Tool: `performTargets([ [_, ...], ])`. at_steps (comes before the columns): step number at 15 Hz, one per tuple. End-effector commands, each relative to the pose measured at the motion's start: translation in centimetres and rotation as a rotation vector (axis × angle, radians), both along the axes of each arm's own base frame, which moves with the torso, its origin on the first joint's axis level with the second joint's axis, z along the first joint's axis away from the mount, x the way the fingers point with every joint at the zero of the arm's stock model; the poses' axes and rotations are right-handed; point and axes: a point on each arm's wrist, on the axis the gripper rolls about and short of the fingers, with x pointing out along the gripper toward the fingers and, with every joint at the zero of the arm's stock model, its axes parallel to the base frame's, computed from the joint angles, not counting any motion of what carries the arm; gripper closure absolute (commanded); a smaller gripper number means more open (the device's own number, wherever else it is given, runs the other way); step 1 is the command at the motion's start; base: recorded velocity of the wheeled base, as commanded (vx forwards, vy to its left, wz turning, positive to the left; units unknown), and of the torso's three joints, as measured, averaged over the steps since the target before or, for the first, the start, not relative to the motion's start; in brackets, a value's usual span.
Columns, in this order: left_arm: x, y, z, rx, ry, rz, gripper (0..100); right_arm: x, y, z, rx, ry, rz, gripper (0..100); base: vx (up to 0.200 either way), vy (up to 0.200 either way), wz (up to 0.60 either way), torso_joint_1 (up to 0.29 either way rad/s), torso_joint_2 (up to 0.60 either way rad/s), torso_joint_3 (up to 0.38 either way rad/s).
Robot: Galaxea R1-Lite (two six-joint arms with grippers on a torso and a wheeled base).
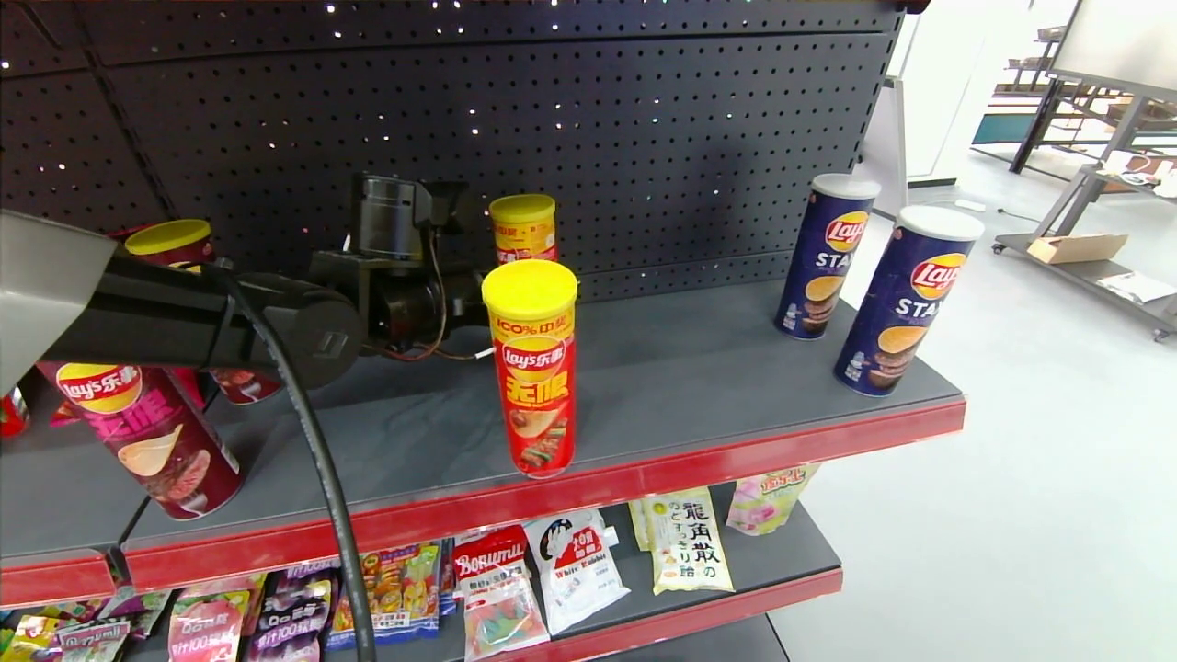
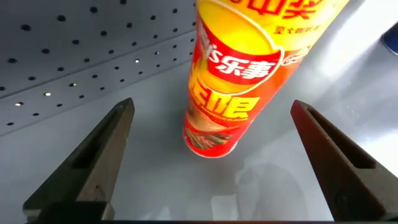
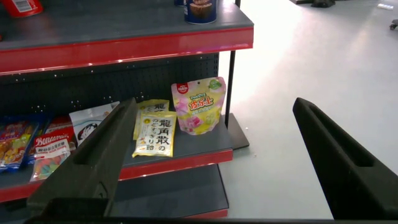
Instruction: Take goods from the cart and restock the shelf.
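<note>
The left claw [image 2: 212, 106] is held wide apart and empty. The red can [image 1: 531, 368] stands upright on the shelf [image 1: 717, 395] just ahead of its gap, untouched. The right claw [image 3: 214, 102] is likewise spread. Should a finger be swung sideways, the tall can could be toppled off the shelf edge. Its print is left unread.

The grey, red-edged upper shelf [image 1: 680, 368] carries a red can with a yellow lid [image 1: 531, 368], upright near its front edge. At that can's 12 o'clock a second yellow-lidded can [image 1: 524, 227] stands by the pegboard [image 1: 644, 138]. At 2 o'clock are a rear blue can [image 1: 825, 256] and a front blue can [image 1: 906, 299], and at 9 o'clock a maroon can [image 1: 147, 432]. Snack bags [image 1: 680, 542] lie on the lower shelf [image 1: 782, 547].
</note>
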Motion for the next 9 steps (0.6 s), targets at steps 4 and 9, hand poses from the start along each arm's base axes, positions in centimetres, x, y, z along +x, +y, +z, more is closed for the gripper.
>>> performTargets([
  [4,0.2,1.8,-0.3,0.009,0.010,0.049,0,0.0,0.0,0.0,0.000,0.000,0.001,0,0.000,0.000,0.00,0.000,0.00,0.000],
  [9,-0.6,3.0,-0.5,0.015,0.027,0.074,0,0.0,0.0,0.0,0.000,0.000,0.001,0,0.000,0.000,0.00,0.000,0.00,0.000],
])
